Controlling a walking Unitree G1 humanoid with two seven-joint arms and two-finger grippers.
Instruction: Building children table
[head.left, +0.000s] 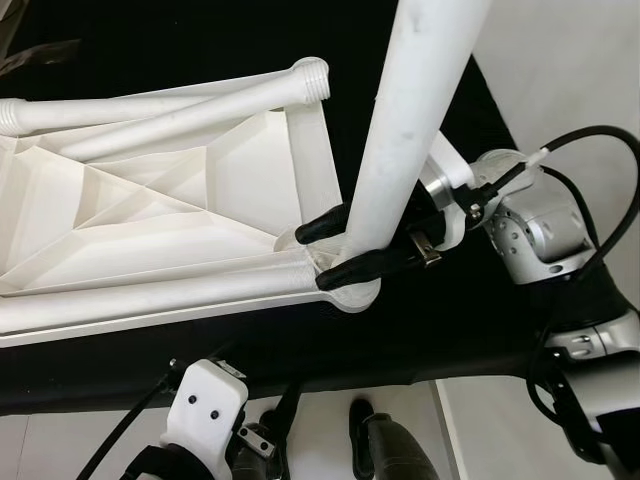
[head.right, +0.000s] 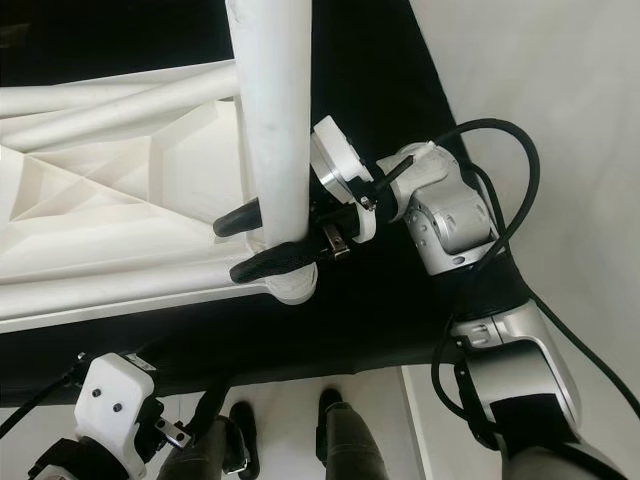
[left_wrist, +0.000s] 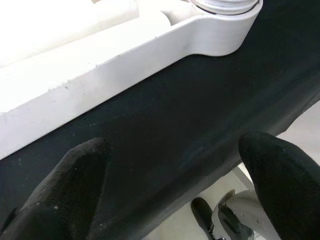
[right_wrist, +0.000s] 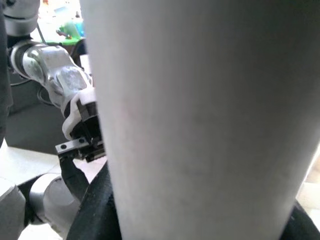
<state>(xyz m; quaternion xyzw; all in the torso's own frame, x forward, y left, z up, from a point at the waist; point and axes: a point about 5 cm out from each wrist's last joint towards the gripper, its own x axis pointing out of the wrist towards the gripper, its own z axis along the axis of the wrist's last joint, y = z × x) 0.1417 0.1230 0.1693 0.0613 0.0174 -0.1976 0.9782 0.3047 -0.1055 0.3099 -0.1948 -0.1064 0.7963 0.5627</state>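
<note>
The white children's table top (head.left: 150, 200) lies upside down on a black cloth, its ribbed underside facing up. One white table leg (head.left: 410, 120) stands upright in the corner socket (head.left: 352, 296) nearest me on the right. My right gripper (head.left: 311, 257) is shut on this leg just above the socket, one black finger on either side. The same leg (right_wrist: 200, 120) looms close in the right wrist view. Two more legs (head.left: 180, 105) lie loose across the far side of the top. My left gripper (left_wrist: 177, 185) hangs open below the table's near edge, holding nothing.
The black cloth (head.left: 450, 330) covers the work surface, whose near edge runs just below the table top. A pale floor (head.left: 560, 70) lies to the right and beyond it. Dark feet (head.right: 330, 415) show on the floor under the near edge.
</note>
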